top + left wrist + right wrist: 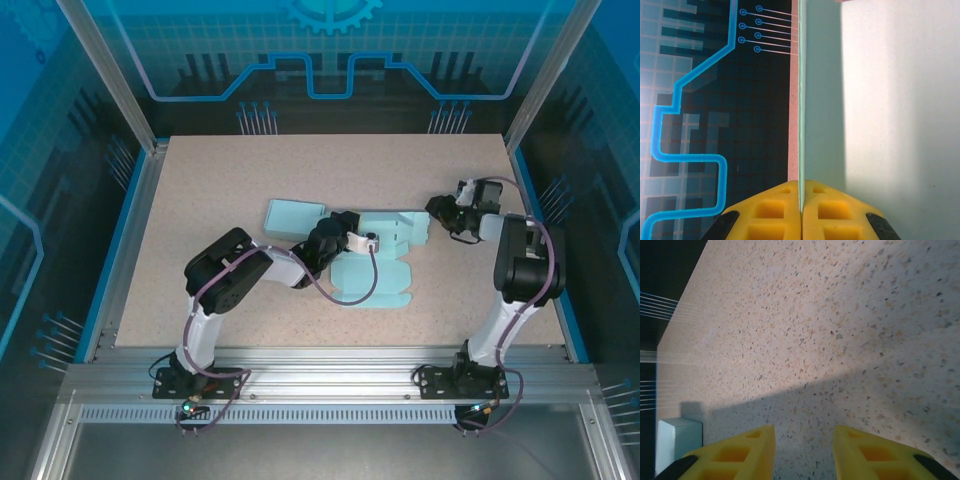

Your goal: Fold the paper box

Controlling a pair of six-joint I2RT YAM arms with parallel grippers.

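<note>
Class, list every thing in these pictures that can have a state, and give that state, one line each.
paper box: unfinished, spread open on the table, one panel pinched.
left end effector: shut on a panel of the paper box.
right end effector: open, empty, over bare table.

Paper box (385, 285): pale mint card, partly folded, mid-table (220, 180). Broad panel lies flat toward the table's near edge. One thin wall stands edge-on, pinched in my left pincer (801, 200).
</note>
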